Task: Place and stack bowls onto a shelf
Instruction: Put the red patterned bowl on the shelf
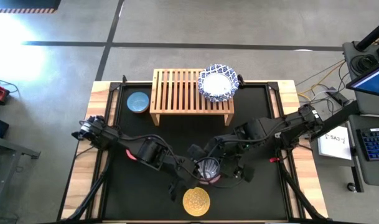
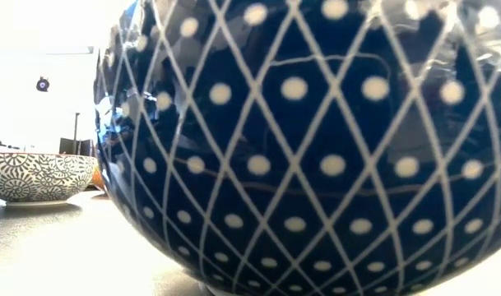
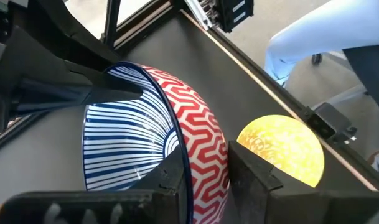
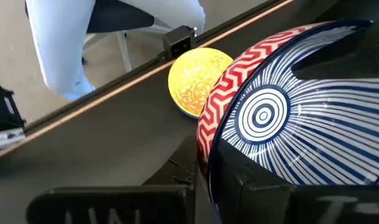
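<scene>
A red zigzag bowl (image 1: pixel 208 169) with a blue-striped inside hangs over the table's near middle, between my two grippers. My left gripper (image 3: pixel 208 186) is shut on one side of its rim. My right gripper (image 4: pixel 208 180) is shut on the opposite side. A yellow bowl (image 1: pixel 196 201) sits on the mat just nearer the front edge. A blue bowl (image 1: pixel 138 102) stands on the mat left of the shelf (image 1: pixel 183 93). A white bowl with a blue-patterned rim (image 1: pixel 218 84) rests on the shelf's right end. My left gripper pinches the red bowl's rim (image 3: pixel 188 163), one finger (image 3: pixel 167 177) inside the bowl and one (image 3: pixel 254 183) outside on the red wall. It comes slanting down from the table's left. The bowl is tilted and clear of the table. My right gripper pinches the opposite rim (image 4: pixel 209 163), with one finger (image 4: pixel 251 186) inside and one (image 4: pixel 180 177) against the red outer wall. It comes slanting down from the table's right.
In the low view a dark blue bowl with white dots (image 2: pixel 316 140) fills most of the picture, with a grey-patterned bowl (image 2: pixel 36 177) to its left. A person's light trousers (image 4: pixel 83 50) show beyond the table's near edge. A desk with a keyboard (image 1: pixel 373 140) stands to the right.
</scene>
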Available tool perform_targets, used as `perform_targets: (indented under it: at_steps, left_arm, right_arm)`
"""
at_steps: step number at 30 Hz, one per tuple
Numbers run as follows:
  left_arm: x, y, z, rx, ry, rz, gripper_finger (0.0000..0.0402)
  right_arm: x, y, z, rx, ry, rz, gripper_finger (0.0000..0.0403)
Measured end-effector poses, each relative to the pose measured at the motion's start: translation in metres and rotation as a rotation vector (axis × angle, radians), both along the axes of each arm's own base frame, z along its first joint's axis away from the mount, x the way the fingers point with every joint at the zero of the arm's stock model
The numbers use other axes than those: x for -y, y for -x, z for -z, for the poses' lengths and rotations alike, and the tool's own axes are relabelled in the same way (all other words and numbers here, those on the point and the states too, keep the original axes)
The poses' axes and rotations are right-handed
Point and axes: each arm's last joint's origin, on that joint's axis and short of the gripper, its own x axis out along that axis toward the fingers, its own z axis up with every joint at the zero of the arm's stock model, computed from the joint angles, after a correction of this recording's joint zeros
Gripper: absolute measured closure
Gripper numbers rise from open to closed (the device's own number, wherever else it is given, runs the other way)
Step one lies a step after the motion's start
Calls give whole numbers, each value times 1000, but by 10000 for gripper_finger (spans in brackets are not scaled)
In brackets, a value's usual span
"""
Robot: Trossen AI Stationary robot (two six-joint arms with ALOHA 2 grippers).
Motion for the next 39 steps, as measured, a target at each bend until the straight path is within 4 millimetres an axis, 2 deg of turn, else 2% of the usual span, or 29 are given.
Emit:
perform_targets:
  at_steps: [5,11,17,24,31,35,39]
  left_arm:
    - [0,0,0,-4,6,-4,338]
    - [-2,0,1,-18,15,-23,373]
    - [-3,2,2,-45,13,-40,388]
    - [-3,6,10,-134,15,-49,393]
    - [-9,10,13,-167,-64,-122,393]
    - [-20,12,15,-193,-139,-195,392]
    - [-39,13,15,-245,-176,-272,392]
  right_arm:
    - [1,-1,0,-8,-6,23,333]
    - [1,-1,-1,-6,-10,41,269]
    - [5,2,-9,26,28,116,227]
    - [13,12,-38,116,126,219,217]
    - [22,19,-66,192,130,287,220]
    - [34,23,-80,204,115,358,221]
    - [53,27,-90,189,111,493,225]
